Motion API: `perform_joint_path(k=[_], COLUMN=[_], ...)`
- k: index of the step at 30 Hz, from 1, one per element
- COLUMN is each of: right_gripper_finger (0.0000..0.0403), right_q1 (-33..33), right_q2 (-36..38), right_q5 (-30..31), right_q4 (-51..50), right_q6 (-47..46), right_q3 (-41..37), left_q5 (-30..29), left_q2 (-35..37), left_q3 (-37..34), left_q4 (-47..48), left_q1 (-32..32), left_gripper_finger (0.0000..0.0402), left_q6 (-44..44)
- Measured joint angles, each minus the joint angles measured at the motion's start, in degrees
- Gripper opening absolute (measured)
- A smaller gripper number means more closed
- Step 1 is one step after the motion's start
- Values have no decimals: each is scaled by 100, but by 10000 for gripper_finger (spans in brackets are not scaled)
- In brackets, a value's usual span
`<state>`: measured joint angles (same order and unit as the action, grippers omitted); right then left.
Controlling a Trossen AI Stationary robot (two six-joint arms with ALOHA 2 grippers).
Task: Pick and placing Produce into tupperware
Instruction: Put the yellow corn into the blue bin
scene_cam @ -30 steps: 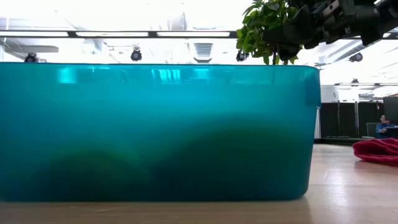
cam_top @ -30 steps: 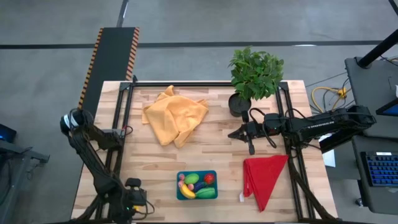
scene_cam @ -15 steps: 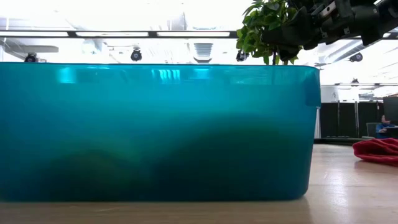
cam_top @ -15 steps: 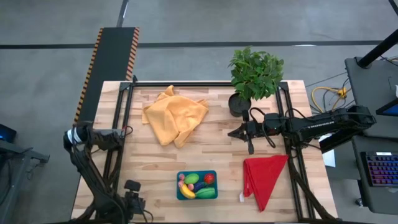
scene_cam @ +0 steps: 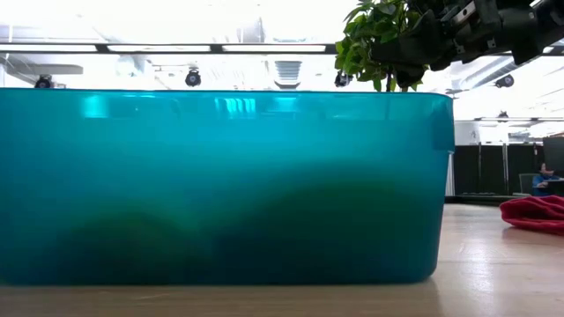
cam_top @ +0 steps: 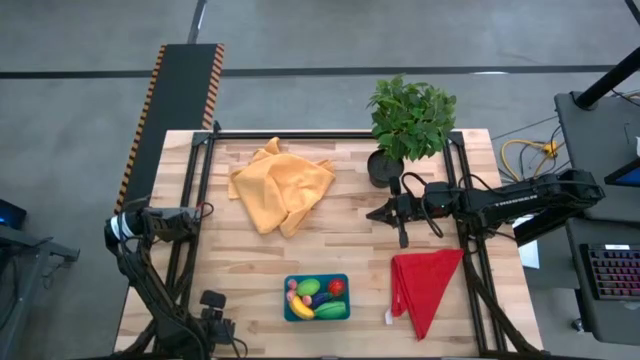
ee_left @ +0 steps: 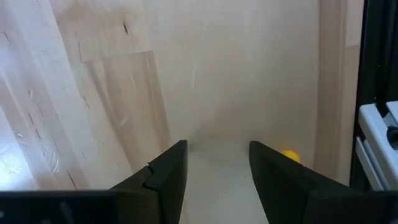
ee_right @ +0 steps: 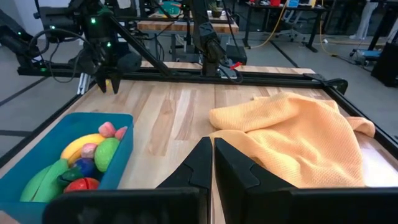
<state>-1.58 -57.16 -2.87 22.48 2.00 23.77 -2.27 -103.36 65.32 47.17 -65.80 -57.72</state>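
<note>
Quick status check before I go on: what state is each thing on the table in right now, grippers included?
tupperware: upright on the table, no lid, filled with produce
produce: most lying inside the tupperware, one yellow piece on the table by the left gripper
left gripper: open, empty, over bare wood
right gripper: shut, empty, hanging mid-table
orange cloth: crumpled
red cloth: lying flat, folded to a point
potted plant: upright

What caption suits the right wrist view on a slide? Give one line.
Shut right gripper above the wooden table, teal tupperware filled with toy produce beside a crumpled orange cloth.
</note>
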Motion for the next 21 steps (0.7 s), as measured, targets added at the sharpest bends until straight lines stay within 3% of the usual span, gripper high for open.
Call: perform_joint_path(k=[8,11,21], right_gripper_finger=[9,9,9], right_q1=[1,11,9], right_q2=[-1,-1,1], right_q5=[11,11,127], right_q4=[-1,0,0], right_q6=[2,2,20], right_q3=[0,0,0], left_q5=[115,486,658], left_q2=[43,112,244], left_q3=[29,127,414], left_q4=[206,252,279], left_q1=[7,7,-4], left_gripper_finger=[156,156,156], left_q6=[-170,-728,-2284])
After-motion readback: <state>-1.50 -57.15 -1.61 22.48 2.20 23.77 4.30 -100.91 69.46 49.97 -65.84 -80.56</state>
